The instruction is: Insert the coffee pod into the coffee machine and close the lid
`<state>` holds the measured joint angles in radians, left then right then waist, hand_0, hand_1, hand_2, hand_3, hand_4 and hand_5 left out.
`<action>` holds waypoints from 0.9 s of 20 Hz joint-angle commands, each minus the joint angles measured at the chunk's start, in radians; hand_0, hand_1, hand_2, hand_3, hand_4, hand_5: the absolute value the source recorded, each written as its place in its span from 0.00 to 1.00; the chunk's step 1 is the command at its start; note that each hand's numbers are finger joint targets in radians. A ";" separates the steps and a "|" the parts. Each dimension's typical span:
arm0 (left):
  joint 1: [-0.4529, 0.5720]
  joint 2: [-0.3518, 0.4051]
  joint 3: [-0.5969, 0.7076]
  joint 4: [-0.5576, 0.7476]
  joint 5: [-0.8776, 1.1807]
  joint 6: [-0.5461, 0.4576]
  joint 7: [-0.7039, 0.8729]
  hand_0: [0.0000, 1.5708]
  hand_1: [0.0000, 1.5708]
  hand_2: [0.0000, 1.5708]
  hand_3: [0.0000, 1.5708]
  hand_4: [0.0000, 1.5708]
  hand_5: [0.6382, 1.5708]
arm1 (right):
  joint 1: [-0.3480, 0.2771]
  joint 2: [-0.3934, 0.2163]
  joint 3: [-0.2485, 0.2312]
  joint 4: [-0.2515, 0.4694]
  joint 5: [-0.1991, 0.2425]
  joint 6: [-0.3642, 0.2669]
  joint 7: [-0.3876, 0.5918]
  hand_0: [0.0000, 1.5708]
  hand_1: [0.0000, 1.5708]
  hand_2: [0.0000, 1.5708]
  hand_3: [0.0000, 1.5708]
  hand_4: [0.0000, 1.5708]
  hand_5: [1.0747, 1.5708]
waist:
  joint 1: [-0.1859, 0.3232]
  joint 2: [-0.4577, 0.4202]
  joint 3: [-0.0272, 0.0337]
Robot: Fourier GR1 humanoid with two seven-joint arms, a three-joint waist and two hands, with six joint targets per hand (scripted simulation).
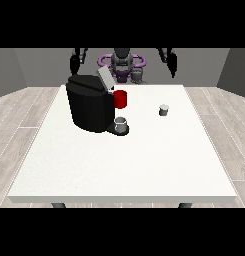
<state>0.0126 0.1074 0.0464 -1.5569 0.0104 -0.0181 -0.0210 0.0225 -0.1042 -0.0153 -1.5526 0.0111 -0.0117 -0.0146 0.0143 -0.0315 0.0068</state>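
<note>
Nothing of the task is done yet, by my reading: the coffee pod [164, 110], a small grey cup with a pale top, stands alone on the white desk [124, 165], right of centre in the frame and well apart from the coffee machine [89, 102]. The machine is a black block in the upper left of the desk, its grey lid [105, 79] tilted up and open. A red cup [120, 99] sits just beside its right flank, and a small grey cup [121, 122] stands on the machine's low base at the front.

Both arms are raised at the top of the frame, far from everything on the desk. The hand at the view's left [74, 62] hangs above and behind the machine; the hand at the view's right [172, 64] hangs above the desk's far right corner. They are small and dark, and I cannot tell whether either is spread or curled. Neither carries anything.

So the step in hand looks like the first reach. The next move calls for the hand at the view's right, the nearer one, to come down over the pod and pinch it, then carry it left to the opening under the lid.

The desk is large, white and flat. Around it lies a pale plank floor [24, 115], with grey walls [39, 65] behind.
</note>
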 commanded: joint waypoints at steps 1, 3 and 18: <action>0.070 -0.025 -0.039 -0.035 -0.017 -0.020 -0.046 0.00 0.00 0.00 0.00 0.15 1.00 | -0.020 -0.008 -0.032 0.046 -0.019 0.019 0.012 0.00 0.00 0.00 0.00 0.08 1.00 | 0.024 -0.012 -0.0068; -0.048 0.048 0.070 0.035 0.086 -0.102 -0.084 0.00 0.00 0.00 0.00 0.15 1.00 | -0.056 -0.010 -0.025 0.042 -0.017 0.028 0.005 0.00 0.00 0.00 0.00 0.08 1.00 | -0.003 0.029 -0.0070; -0.243 0.237 0.156 0.273 0.000 -0.178 -0.110 0.00 0.00 0.00 0.00 0.00 1.00 | -0.045 0.097 0.001 0.000 -0.001 -0.078 -0.128 0.00 0.00 0.00 0.00 0.11 1.00 | -0.119 0.108 -0.0070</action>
<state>-0.1535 0.2991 0.1579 -1.3777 -0.0018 -0.1686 -0.1452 -0.0173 -0.0152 -0.0303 -1.5587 0.0016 -0.0930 -0.1133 -0.0798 0.0358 0.0000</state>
